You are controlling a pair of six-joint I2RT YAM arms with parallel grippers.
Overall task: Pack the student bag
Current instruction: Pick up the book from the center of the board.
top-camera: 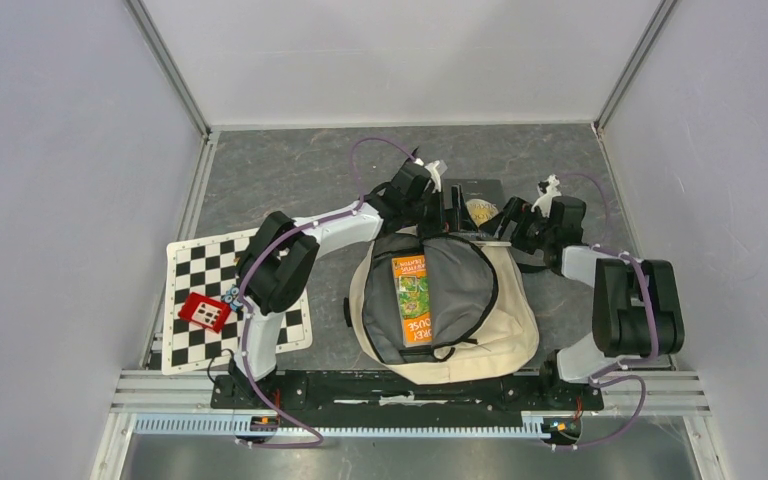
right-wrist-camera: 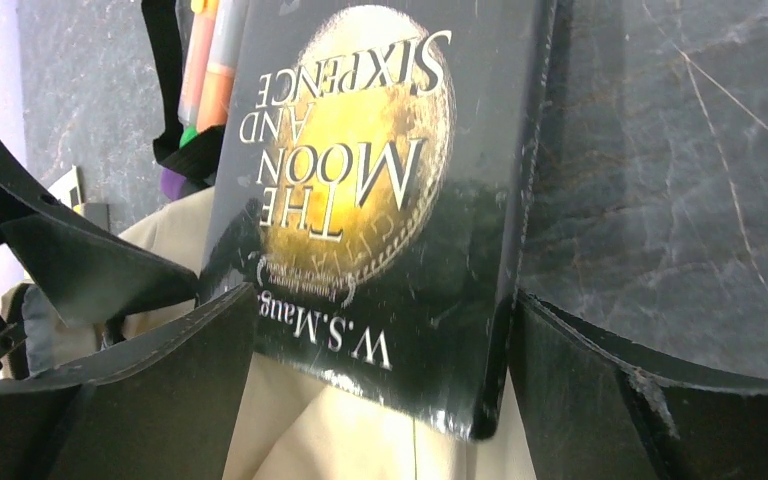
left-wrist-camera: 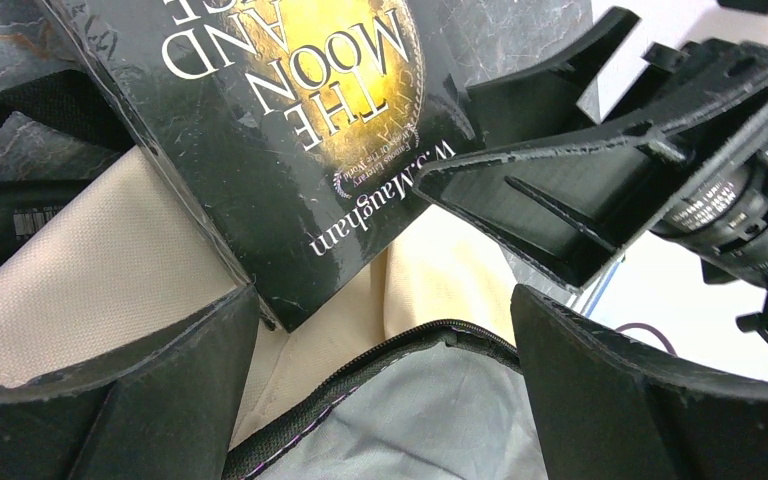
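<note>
The student bag (top-camera: 505,335) lies open mid-table: cream fabric, grey lining, black zipper. An orange-and-green book (top-camera: 412,300) lies inside it. A black book (top-camera: 480,198), "The Moon and Sixpence", lies at the bag's far edge, its near end on the cream fabric (right-wrist-camera: 360,440). My left gripper (top-camera: 450,220) is open over the zipper rim (left-wrist-camera: 400,350), with the black book (left-wrist-camera: 290,130) just ahead of it. My right gripper (top-camera: 502,228) is open, its fingers either side of the book's near end (right-wrist-camera: 380,170). Its right finger (right-wrist-camera: 580,390) is beside the spine.
A black-and-white checkered mat (top-camera: 200,270) lies at the left with a small red object (top-camera: 205,312) on it. Orange, green and purple markers (right-wrist-camera: 208,70) lie to the left of the black book. Grey walls close in on three sides. A metal rail (top-camera: 410,385) runs along the near edge.
</note>
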